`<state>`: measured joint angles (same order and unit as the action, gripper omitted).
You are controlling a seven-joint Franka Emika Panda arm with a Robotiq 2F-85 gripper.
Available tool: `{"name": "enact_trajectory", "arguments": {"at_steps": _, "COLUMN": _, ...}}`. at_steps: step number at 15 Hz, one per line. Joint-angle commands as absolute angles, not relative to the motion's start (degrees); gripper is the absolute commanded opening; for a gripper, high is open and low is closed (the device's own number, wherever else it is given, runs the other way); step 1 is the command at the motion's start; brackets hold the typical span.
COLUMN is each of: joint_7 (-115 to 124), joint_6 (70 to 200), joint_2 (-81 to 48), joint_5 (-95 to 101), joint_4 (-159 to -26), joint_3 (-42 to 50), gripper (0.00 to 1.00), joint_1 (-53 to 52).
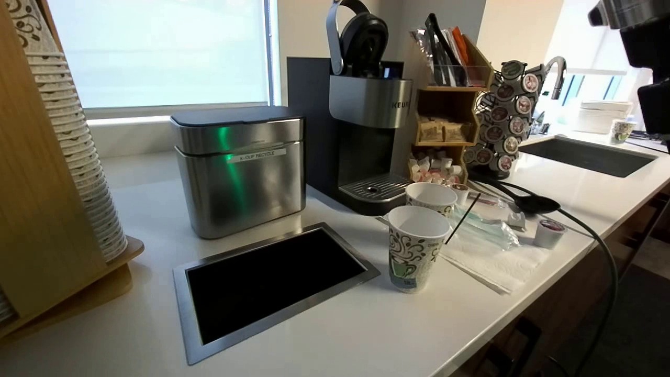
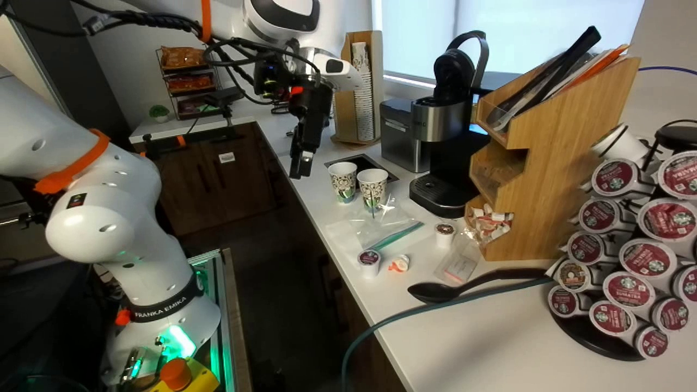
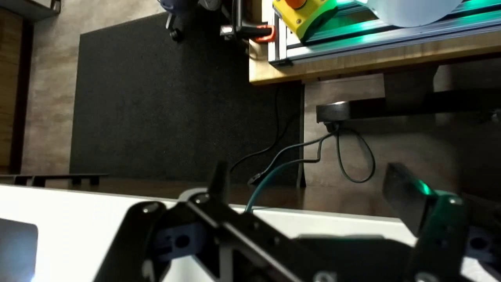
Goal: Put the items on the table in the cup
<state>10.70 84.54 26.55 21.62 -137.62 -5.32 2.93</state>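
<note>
Hanging wide-jawed above the edge of the counter (image 2: 474, 337), gripper (image 3: 309, 178) held nothing

The black fingers (image 3: 405, 197) stood far apart in the wrist view, with only air between them; the counter's rim and a dark mat (image 3: 176, 98) on the floor showed beyond. In an exterior view, the gripper pointed down from the white arm (image 2: 321, 32), its tips clear of everything on the counter.

A red-lidded pod (image 2: 369, 265) stood upright near the counter's edge, just beside the teal strip of a clear bag (image 2: 381, 226). A brown-lidded pod (image 2: 444, 236) stood upright farther in, near the wooden rack (image 2: 561, 190). Past the bag, a paper cup (image 2: 377, 186) and a second cup (image 2: 343, 181) stood upright side by side, both pods outside them; which cup the task meant could not be told. A black spoon (image 2: 435, 293) lay near the pods.
</note>
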Motion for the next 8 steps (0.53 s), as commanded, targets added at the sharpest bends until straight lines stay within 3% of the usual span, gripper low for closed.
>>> {"name": "enact_trajectory", "arguments": {"at_steps": 1, "joint_7": 11.1, "joint_6": 84.0, "joint_2": 25.7, "joint_5": 21.9, "joint_4": -137.5, "joint_3": -4.0, "gripper": 1.0, "joint_1": 2.1}}
{"name": "enact_trajectory", "arguments": {"at_steps": 8, "joint_7": -1.4, "joint_6": 88.7, "joint_2": 21.1, "joint_5": 24.1, "joint_4": -139.5, "joint_3": 0.4, "gripper": 1.0, "joint_1": 1.7}}
